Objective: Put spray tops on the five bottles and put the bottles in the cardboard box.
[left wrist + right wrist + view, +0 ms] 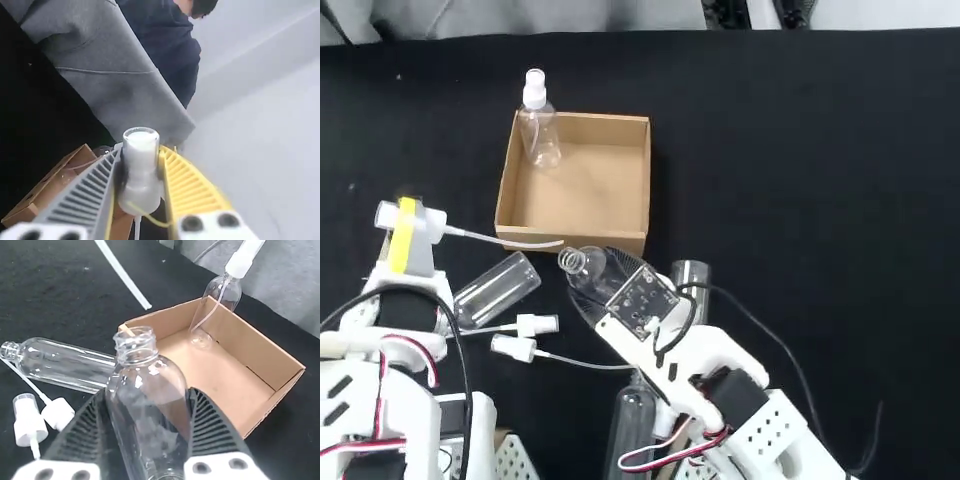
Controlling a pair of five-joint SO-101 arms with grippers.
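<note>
My left gripper (406,224) is shut on a white spray top (140,167), held just left of the cardboard box (575,185). The top's thin tube (510,241) runs toward the box's near edge. My right gripper (603,283) is shut on a clear open-necked bottle (145,405), in front of the box's near wall (240,370). One bottle with a spray top (537,120) stands in the box's far left corner, also visible as the capped bottle (216,300) in the right wrist view.
A bare bottle (497,290) lies between the arms, with two loose spray tops (535,323) (515,347) beside it. Another bottle (690,275) lies right of my right gripper. A third bottle (630,425) lies by the right arm's base.
</note>
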